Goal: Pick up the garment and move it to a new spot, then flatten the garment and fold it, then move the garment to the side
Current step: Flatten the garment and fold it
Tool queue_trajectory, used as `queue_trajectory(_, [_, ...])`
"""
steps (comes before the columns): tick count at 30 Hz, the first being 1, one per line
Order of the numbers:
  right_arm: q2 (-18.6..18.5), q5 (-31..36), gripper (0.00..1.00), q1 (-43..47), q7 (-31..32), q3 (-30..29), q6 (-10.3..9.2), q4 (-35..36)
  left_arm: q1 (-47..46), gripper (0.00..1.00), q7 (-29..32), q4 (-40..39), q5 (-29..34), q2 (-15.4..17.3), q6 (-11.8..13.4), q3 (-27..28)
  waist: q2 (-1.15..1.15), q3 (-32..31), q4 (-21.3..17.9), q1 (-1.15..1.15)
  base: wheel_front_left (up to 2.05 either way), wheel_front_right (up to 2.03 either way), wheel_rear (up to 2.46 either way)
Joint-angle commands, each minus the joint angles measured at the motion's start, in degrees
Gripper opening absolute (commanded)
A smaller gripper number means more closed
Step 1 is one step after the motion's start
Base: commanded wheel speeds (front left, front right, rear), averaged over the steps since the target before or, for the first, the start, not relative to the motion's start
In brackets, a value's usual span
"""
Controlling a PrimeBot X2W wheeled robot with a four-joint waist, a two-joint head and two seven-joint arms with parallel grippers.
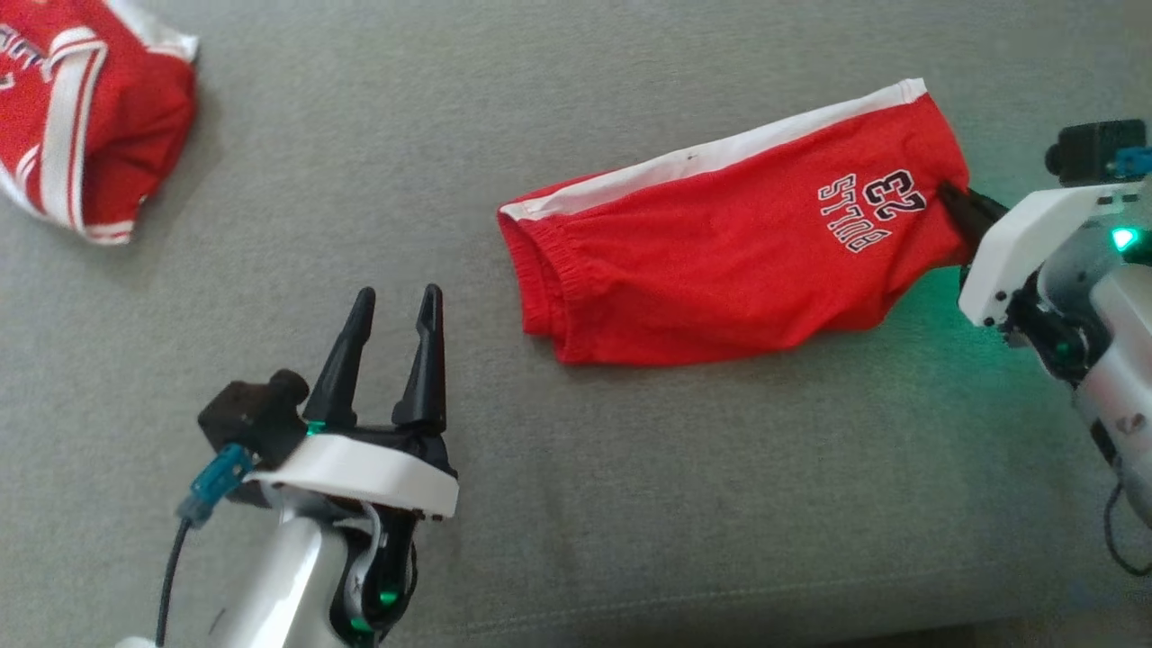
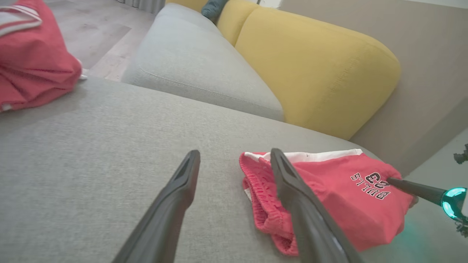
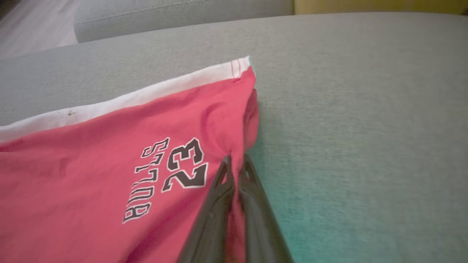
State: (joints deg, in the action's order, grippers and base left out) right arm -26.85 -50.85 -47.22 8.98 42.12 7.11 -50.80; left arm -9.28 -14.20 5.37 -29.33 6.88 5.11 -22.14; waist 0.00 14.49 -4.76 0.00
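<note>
The red knit shorts with a white side stripe (image 1: 720, 261) lie on the grey fabric sofa seat (image 1: 630, 504) — light, limp, prone to sagging. The right gripper (image 1: 956, 200) pinches their hem (image 3: 250, 109); the left gripper (image 1: 396, 301), spread and empty, sits near the elastic waistband (image 1: 544, 270) — probably the firmer hold.

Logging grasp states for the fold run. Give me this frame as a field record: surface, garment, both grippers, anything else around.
surface: grey sofa cushion
garment: red shorts, white side stripe, "BULLS 23" print, lying wrinkled on the cushion
right gripper: shut on the shorts' leg-end edge, beside the print
left gripper: open, over bare cushion, apart from the waistband
other: second red-and-white garment, far left; yellow back cushion
</note>
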Motion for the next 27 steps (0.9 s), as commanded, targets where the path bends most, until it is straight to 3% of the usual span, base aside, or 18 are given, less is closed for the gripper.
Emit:
queue_trajectory(1, [-1.2, 0.2, 0.0, 0.8, -0.9, -0.1, 0.37, 1.1, -0.8, 1.0, -0.2, -2.1, 0.4, 0.8, 0.3, 1.5, 0.0, -0.6, -1.1, 0.0, 0.0, 0.0, 0.0])
queue_trajectory(12, [1.5, 1.6, 0.0, 2.0, -5.6, -1.0, 0.37, 1.5, -0.2, 1.0, 0.0, -1.3, -0.1, 1.0, 0.6, 1.3, 0.0, -2.8, -2.1, 0.0, 0.0, 0.0, 0.0])
queue_trajectory(18, [3.3, 2.3, 0.0, 3.5, -7.4, -0.7, 0.37, 8.9, 0.5, 1.0, -0.2, -1.0, -0.5, 0.7, 0.8, 1.5, 0.0, -4.3, -0.1, 0.0, 0.0, 0.0, 0.0])
queue_trajectory(27, [8.9, 3.7, 0.0, 6.8, -3.0, 1.1, 0.37, 21.2, 0.8, 1.0, -0.4, -1.2, -0.7, 0.3, 1.0, 1.6, 0.0, -4.4, 2.9, 0.0, 0.0, 0.0, 0.0])
